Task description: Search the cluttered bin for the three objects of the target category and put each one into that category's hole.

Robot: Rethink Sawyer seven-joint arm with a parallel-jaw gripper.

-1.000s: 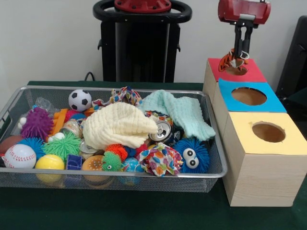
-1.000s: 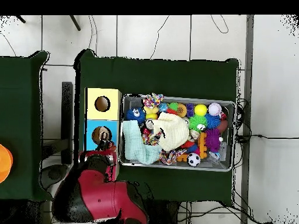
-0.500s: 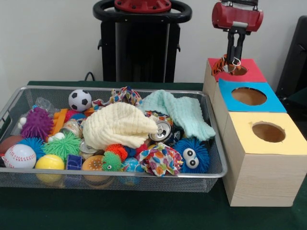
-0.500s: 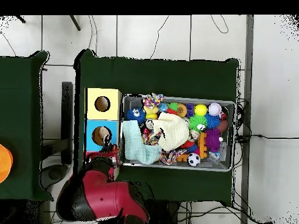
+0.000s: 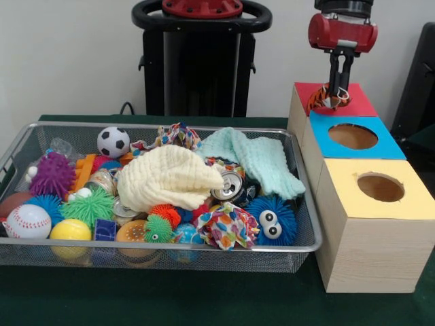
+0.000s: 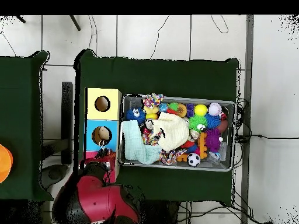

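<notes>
The red and black arm's gripper (image 5: 336,87) hangs at a tilt over the red-topped wooden box (image 5: 353,103), the farthest of three boxes in a row at the right of the table. Its dark fingers (image 5: 338,73) stand narrow, closed on an orange, black and white rope toy (image 5: 325,97) that sits at the mouth of that box's round hole, partly draped over the rim on the left side. In the overhead view the arm covers most of this box, and the gripper (image 6: 104,153) shows only as a dark shape at its edge.

Just nearer lies the blue-topped box (image 5: 352,136), its hole open, and nearest the yellow-topped box (image 5: 378,187), likewise open.

To the left of the boxes stands the silver wire-mesh bin (image 5: 163,255) on the dark green tablecloth (image 5: 204,299). Inside it a cream knitted cloth (image 5: 168,178) lies heaped in the middle, a mint green cloth (image 5: 258,159) at the far right, a blue spiky ball with googly eyes (image 5: 270,221) at the near right, a small soccer ball (image 5: 113,142) at the far left, and a baseball (image 5: 27,221) at the near left.
</notes>
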